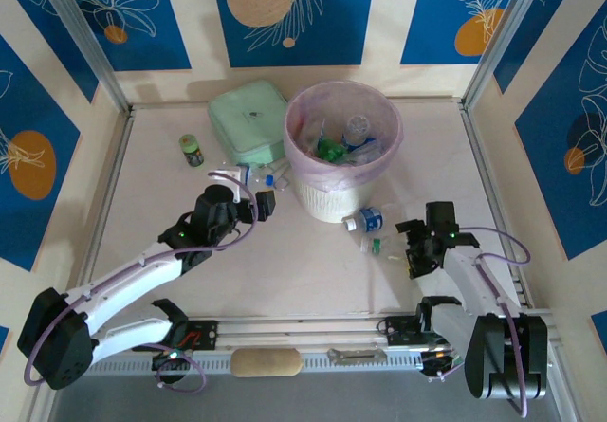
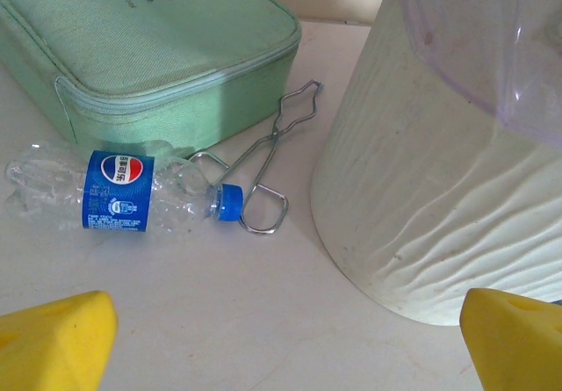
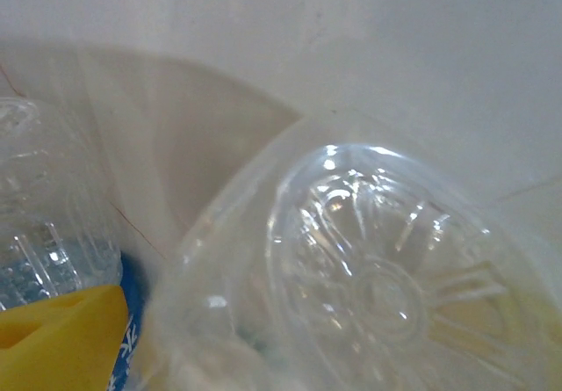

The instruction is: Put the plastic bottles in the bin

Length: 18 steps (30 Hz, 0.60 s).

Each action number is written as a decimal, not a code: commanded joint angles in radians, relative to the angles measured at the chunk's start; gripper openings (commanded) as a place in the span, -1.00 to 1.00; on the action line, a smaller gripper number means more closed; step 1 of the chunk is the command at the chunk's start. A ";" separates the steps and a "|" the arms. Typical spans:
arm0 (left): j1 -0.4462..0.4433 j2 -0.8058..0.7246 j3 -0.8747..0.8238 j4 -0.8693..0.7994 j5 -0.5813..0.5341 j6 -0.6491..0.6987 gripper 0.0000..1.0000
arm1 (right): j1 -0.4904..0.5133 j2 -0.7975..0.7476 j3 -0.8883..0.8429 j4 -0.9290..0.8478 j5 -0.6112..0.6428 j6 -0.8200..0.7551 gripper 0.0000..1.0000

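**Q:** Left side?
**A:** Your left gripper point(image 2: 285, 343) hangs well above the table point(image 2: 263, 303), jaws wide apart. Ahead of it a bottle point(image 2: 118, 193) lies on its side just beside the box point(image 2: 149, 48), its cap by the wire tongs point(image 2: 272, 158). The bin point(image 2: 439, 189) stands to the right.

**Q:** Right side?
**A:** Your right gripper point(image 1: 415, 249) is at two bottles point(image 1: 365, 220) lying near the bin's foot. A bottle base point(image 3: 386, 294) sits between its pads point(image 3: 61, 338); the jaws do not clamp it yet. More bottles point(image 1: 353, 139) lie inside the bin.
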State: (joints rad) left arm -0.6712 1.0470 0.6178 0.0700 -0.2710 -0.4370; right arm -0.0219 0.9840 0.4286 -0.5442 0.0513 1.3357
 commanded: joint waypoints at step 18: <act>0.006 -0.027 -0.007 0.023 -0.028 -0.011 1.00 | 0.083 0.092 0.019 0.095 0.048 0.010 0.17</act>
State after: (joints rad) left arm -0.6712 1.0355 0.6174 0.0719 -0.2752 -0.4404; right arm 0.0463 1.0618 0.4629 -0.5926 0.1207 1.3384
